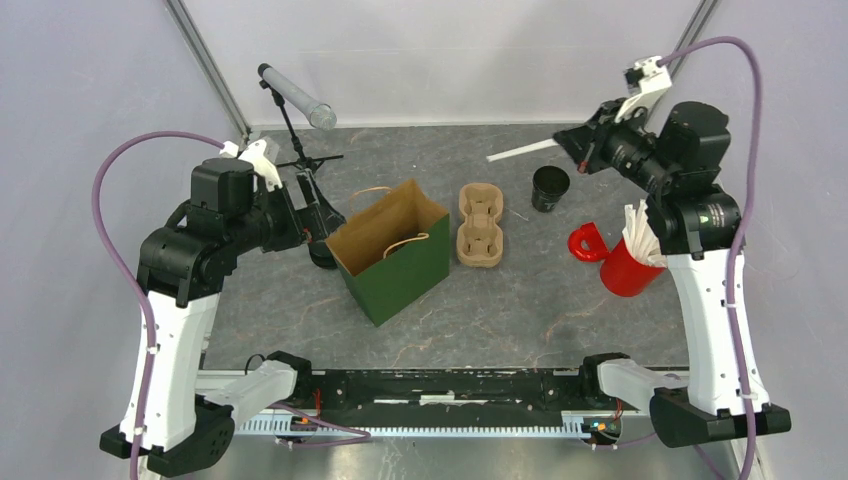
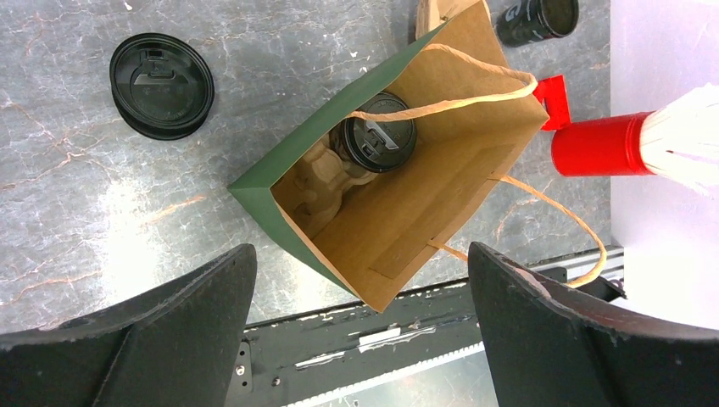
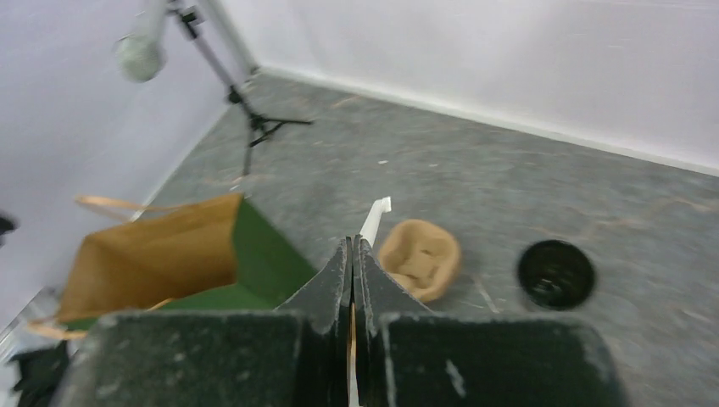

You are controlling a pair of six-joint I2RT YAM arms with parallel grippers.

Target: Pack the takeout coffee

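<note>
The takeout coffee point(image 2: 378, 142), a black cup with a sip lid, stands inside the green paper bag point(image 2: 398, 195) in a cardboard tray point(image 2: 325, 174); the top view does not show it. My left gripper point(image 2: 360, 280) hangs open and empty above the bag's near corner, at the bag's point(image 1: 390, 250) left side in the top view point(image 1: 318, 215). My right gripper point(image 3: 352, 248) is shut on a white wrapped straw point(image 3: 374, 219), raised at the back right point(image 1: 560, 143) with the straw point(image 1: 520, 151) pointing left.
A second cardboard tray point(image 1: 480, 228) lies right of the bag. A lidless black cup point(image 1: 550, 187) stands right of it. A red mug point(image 1: 625, 265) holds several white straws. A squat black lid piece point(image 2: 161, 85) lies left of the bag. A microphone stand point(image 1: 295, 100) is at the back left.
</note>
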